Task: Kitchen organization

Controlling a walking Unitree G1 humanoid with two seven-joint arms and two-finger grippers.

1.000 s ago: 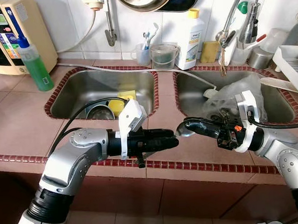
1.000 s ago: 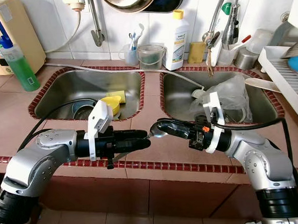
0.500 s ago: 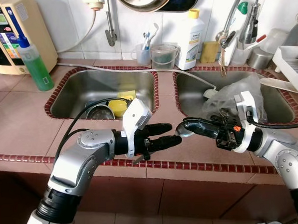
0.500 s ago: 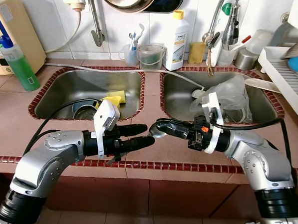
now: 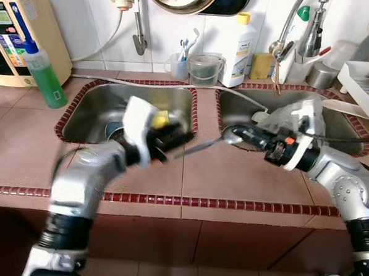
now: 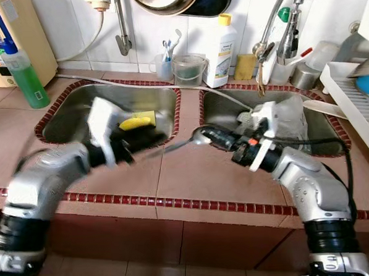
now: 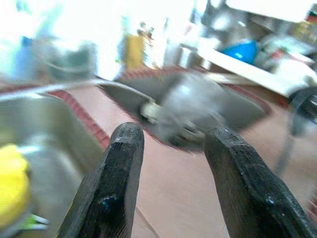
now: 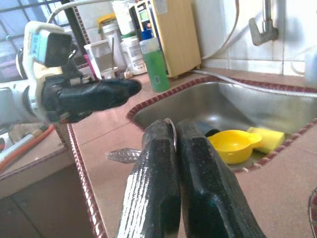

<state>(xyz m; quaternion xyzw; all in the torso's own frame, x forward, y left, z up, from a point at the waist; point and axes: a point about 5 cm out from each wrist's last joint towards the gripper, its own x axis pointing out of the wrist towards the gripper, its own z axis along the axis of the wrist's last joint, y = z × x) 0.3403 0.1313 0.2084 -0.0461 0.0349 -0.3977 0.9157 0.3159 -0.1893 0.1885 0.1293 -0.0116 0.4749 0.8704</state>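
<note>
Nearest, a tiled counter of matte pinkish squares ends in a dark red mosaic edge. Over it the right gripper is clenched on the bowl end of a shiny metal spoon, whose thin handle reaches across the strip of counter between the two basins, toward the left gripper. That left gripper is blurred and hangs at the front rim of the left sink; its two rough black fingers stand spread apart with nothing between them.

The left sink is a smooth steel basin holding a yellow plastic cup and a yellow sponge. The right sink holds a crumpled clear plastic bag.

Farther back by the white tiled wall stand a green liquid bottle, a beige box-shaped appliance, a small clear cup with toothbrushes, a clear tub and a white bottle with a yellow cap. A curved chrome tap rises over the right sink, and a white dish rack sits at the far right.
</note>
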